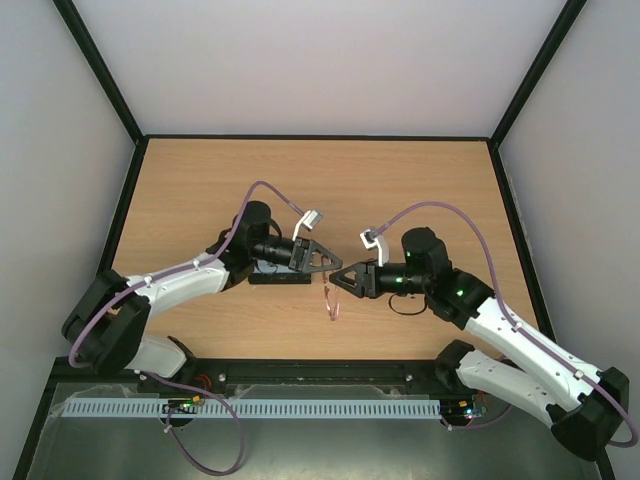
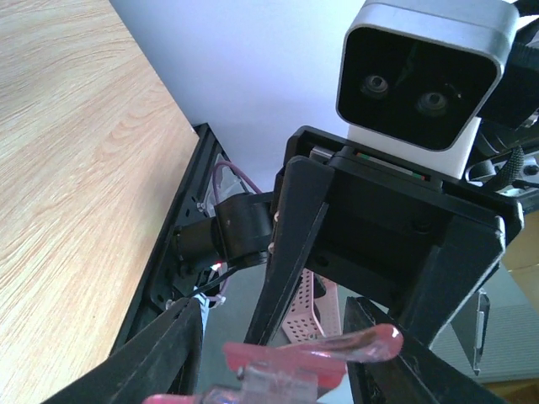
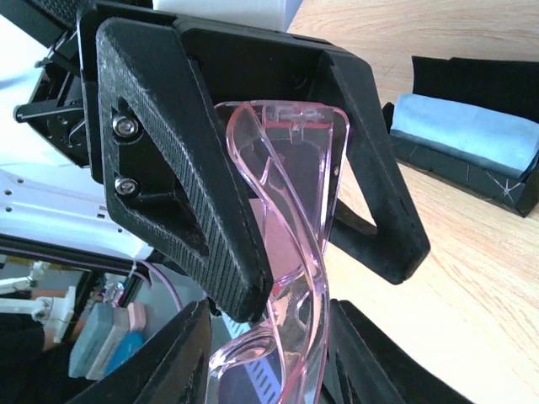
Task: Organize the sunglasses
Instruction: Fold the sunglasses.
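Observation:
The sunglasses [image 1: 333,300], with a translucent pink frame, hang in the air between my two grippers above the table's near middle. My left gripper [image 1: 335,264] is shut on them: in the right wrist view its ribbed finger [image 3: 202,210] presses against the pink lens [image 3: 295,252]. In the left wrist view a pink arm of the sunglasses [image 2: 337,347] lies across my left gripper [image 2: 286,370]. My right gripper [image 3: 269,362] faces the left one with its fingers close on either side of the frame. I cannot make out whether they press on it.
A black oblong case [image 1: 280,273] lies open on the wooden table [image 1: 420,190] under the left wrist. In the right wrist view the case [image 3: 459,172] holds a folded light blue cloth [image 3: 463,126]. Black rails edge the table.

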